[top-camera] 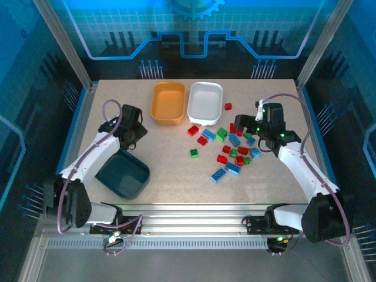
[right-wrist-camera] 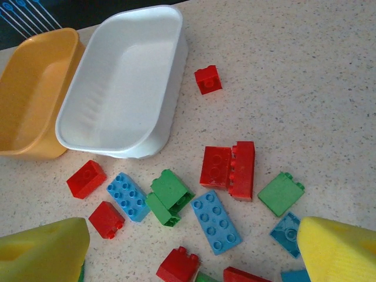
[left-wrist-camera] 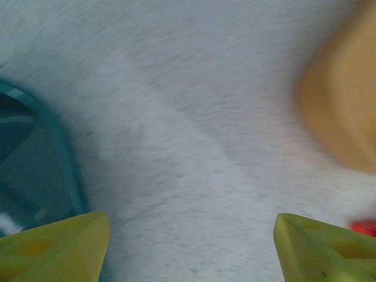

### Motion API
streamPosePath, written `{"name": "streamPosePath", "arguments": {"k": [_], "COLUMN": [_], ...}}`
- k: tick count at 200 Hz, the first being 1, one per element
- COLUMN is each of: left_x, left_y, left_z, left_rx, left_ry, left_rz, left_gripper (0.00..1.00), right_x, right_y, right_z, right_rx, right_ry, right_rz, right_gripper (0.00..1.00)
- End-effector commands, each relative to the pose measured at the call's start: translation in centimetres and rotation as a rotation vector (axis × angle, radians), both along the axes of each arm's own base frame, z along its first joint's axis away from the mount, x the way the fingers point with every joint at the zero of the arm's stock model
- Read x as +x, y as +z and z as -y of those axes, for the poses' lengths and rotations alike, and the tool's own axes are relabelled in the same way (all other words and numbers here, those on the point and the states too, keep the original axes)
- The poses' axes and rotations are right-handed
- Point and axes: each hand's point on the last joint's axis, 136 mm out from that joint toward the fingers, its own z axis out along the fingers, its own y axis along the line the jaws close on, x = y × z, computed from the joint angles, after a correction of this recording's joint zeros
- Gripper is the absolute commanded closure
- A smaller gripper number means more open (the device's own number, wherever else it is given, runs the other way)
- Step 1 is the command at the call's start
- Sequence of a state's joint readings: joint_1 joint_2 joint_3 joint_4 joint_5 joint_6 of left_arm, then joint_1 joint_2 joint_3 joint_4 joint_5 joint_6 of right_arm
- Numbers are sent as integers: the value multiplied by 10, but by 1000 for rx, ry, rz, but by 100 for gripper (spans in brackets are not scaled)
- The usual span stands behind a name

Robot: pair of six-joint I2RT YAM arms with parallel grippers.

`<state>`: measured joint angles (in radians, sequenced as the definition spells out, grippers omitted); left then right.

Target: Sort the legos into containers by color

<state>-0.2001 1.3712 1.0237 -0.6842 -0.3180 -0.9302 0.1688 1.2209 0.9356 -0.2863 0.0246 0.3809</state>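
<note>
Red, green and light blue legos (top-camera: pixel 232 147) lie scattered on the table's right half. In the right wrist view a long blue brick (right-wrist-camera: pixel 216 221), two joined green ones (right-wrist-camera: pixel 169 197) and a red pair (right-wrist-camera: pixel 229 169) lie below my right gripper (right-wrist-camera: pixel 194 252), which hovers open over them, holding nothing. The white tub (right-wrist-camera: pixel 170 111) and the orange tub (right-wrist-camera: pixel 35 88) stand side by side at the back, both without bricks inside. The dark teal tub (top-camera: pixel 123 174) sits front left. My left gripper (top-camera: pixel 138 130) is open over bare table between the teal rim (left-wrist-camera: pixel 53 135) and the blurred orange tub (left-wrist-camera: pixel 346 100).
A lone red brick (top-camera: pixel 228 106) lies right of the white tub (top-camera: pixel 205 103). A green brick (top-camera: pixel 194 153) sits apart toward the middle. A red brick (left-wrist-camera: pixel 364 227) peeks past my left gripper's right finger. Frame posts and side walls border the tabletop (top-camera: pixel 170 194).
</note>
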Motion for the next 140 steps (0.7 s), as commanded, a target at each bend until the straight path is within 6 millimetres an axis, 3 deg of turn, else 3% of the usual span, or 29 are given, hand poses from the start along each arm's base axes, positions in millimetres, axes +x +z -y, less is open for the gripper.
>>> {"name": "streamPosePath", "arguments": {"k": [1,56,70,86,114,140], "left_x": [-18,-27,-25,-20,5,43], "left_y": [-31,-74,-88,-98,-88,-66], "left_z": [-13,-16,-17,-20,-29,-28], "left_rx": [-35,-64,-59,-37,52,100], "left_ry": [115,134,134,105,21,-63], "left_rz": [-91,-174,-193,-214,-184,-129], "left_gripper": [26,36,46,67,100,100], "right_x": [-1,-1,0,-1,-2,0], "right_y": [0,-2,-4,-5,-2,-4], "right_z": [-10,-11,-12,-13,-11,-11], "right_rx": [-11,-19,-21,-26,-33,-39], "right_ry": [40,38,43,47,42,43], "right_rz": [8,0,-7,-9,0,-4], "right_gripper": [7,7,8,8,8,9]}}
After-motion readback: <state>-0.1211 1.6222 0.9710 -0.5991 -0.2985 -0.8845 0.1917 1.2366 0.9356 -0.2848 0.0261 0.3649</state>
